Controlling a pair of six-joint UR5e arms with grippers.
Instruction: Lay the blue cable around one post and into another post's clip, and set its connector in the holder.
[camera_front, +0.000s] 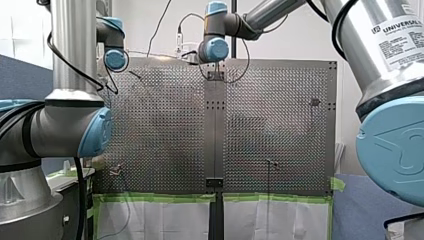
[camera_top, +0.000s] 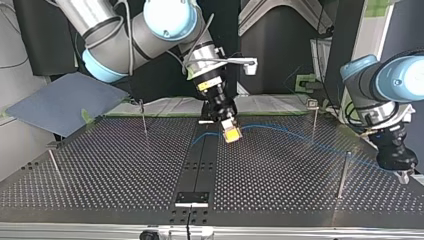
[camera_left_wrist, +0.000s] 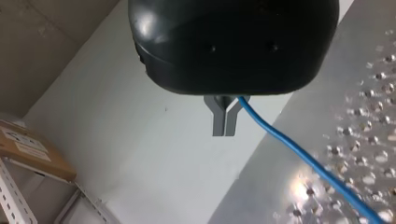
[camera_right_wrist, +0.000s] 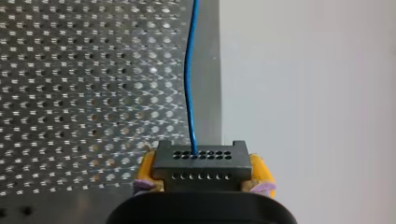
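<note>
Your right gripper has its yellow pads clamped tight on the two sides of a black block connector with rows of little holes. A thin blue cable comes out of the block and runs straight ahead over the silver table full of holes. Your left gripper has its metal fingers pressed together, and the cable comes out right at their root, so it looks pinched there. In the top view the cable hangs loose between your two grippers. It passes near a thin metal post with a small head and another thin post, but it does not go around either one. So the laying step has not started yet, I think. Next you need to pull the cable snug, swing it around one post and press it down into the other post's clip. I cannot see the holder.
</note>
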